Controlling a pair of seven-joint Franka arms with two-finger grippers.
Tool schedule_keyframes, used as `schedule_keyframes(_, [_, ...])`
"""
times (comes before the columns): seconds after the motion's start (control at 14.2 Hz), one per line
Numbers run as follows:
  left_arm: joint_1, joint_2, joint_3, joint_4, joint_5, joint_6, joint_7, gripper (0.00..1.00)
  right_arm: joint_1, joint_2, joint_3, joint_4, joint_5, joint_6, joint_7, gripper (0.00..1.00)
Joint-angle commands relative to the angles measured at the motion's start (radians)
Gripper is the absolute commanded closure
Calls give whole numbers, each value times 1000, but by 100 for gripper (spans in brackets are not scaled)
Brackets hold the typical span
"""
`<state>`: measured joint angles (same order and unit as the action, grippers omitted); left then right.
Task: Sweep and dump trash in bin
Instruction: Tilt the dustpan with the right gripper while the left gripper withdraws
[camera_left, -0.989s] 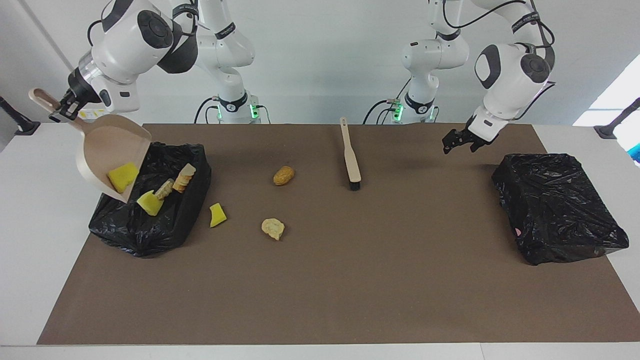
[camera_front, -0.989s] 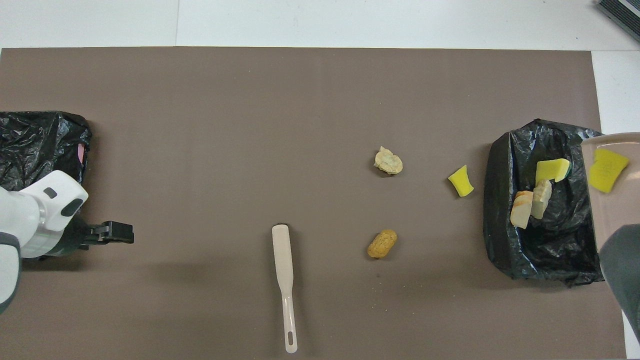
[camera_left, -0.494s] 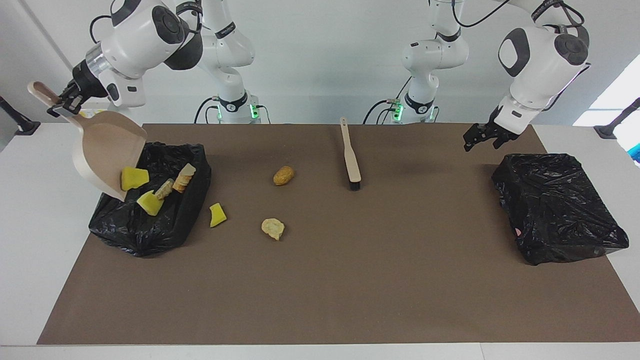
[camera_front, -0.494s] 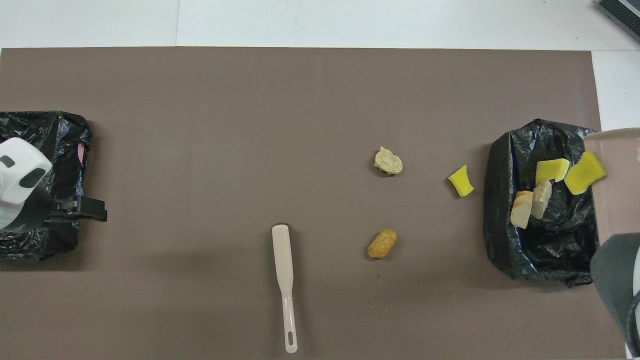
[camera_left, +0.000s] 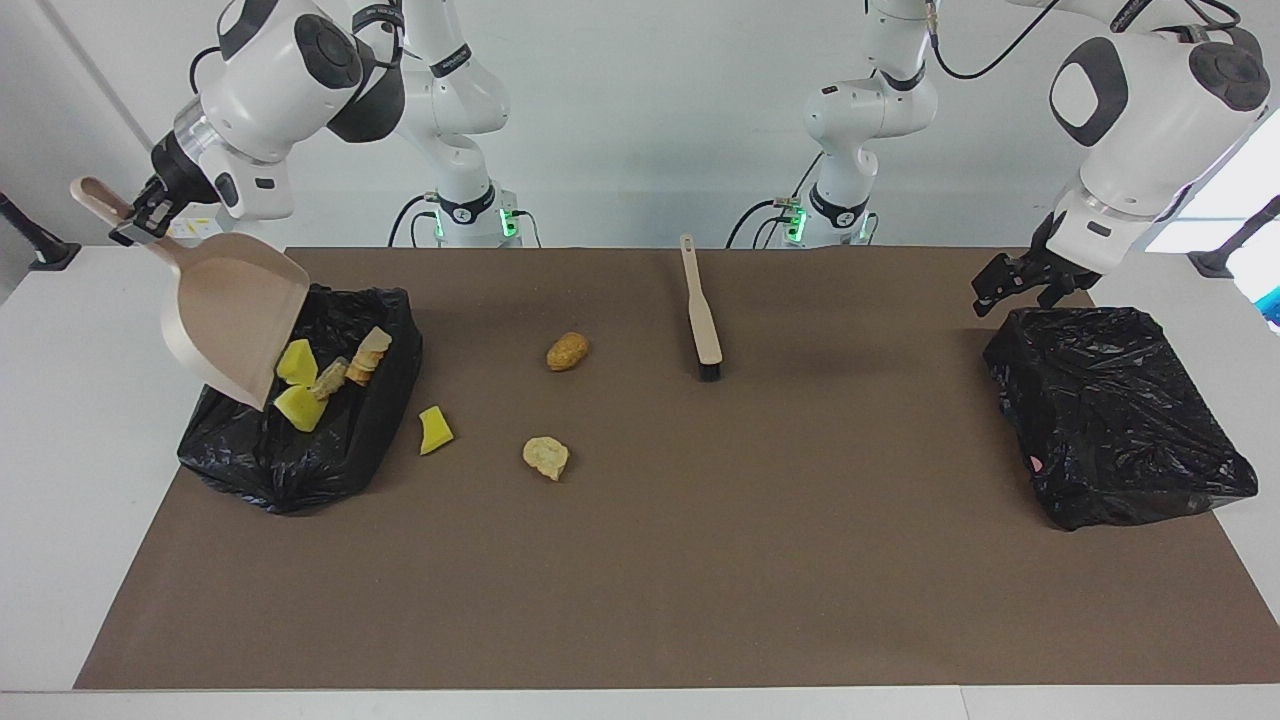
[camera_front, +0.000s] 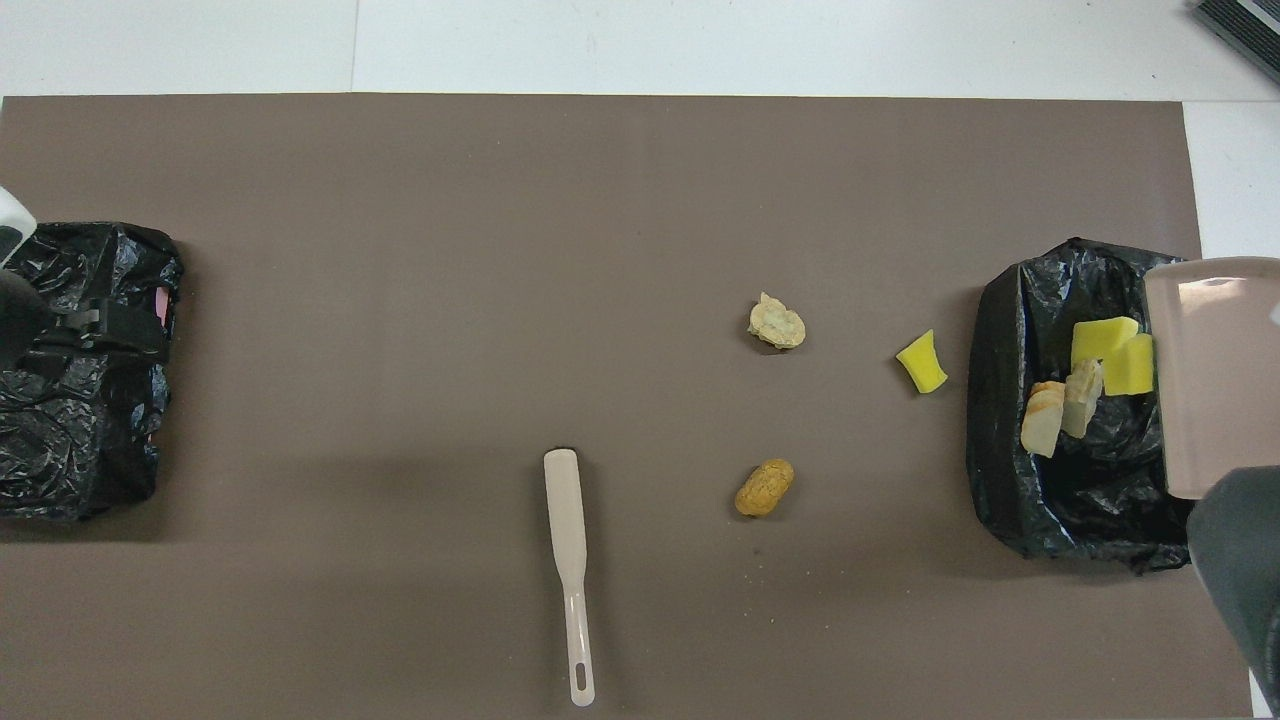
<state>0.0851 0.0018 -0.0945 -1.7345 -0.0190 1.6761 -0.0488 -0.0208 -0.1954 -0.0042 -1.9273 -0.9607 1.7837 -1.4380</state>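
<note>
White walls and a brown mat over the tabletop, pretty plain setup. Your right pincer is pinching the handle of the dustpan, tipped over the open black bin at the right arm's end of the tabletop. A second ago the last yellow sponge chunk was still sitting in the pan; now it has slid off the lip and lies in the bin with the other yellow chunk and the bread lumps. So this load is dumped, I'd say.

Your left pincer has pulled back, spread and holding nothing, over the closed black bag at the left arm's end.

You're not done though: a yellow scrap just beside the bin, a pale lump and a brown lump sit out mid-mat, and the brush lies by the robots' edge.
</note>
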Motion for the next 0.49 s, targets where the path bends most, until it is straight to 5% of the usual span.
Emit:
schedule_keyframes(0.0, [-61,12,1,21,14,10,-8,0,-27,-16,-16,65,144,22,-94,100])
schedule_keyframes(0.42, [-42,-11,24,82,14,-9,-6,0,-59,-15,-19,93,435,5,-69,100])
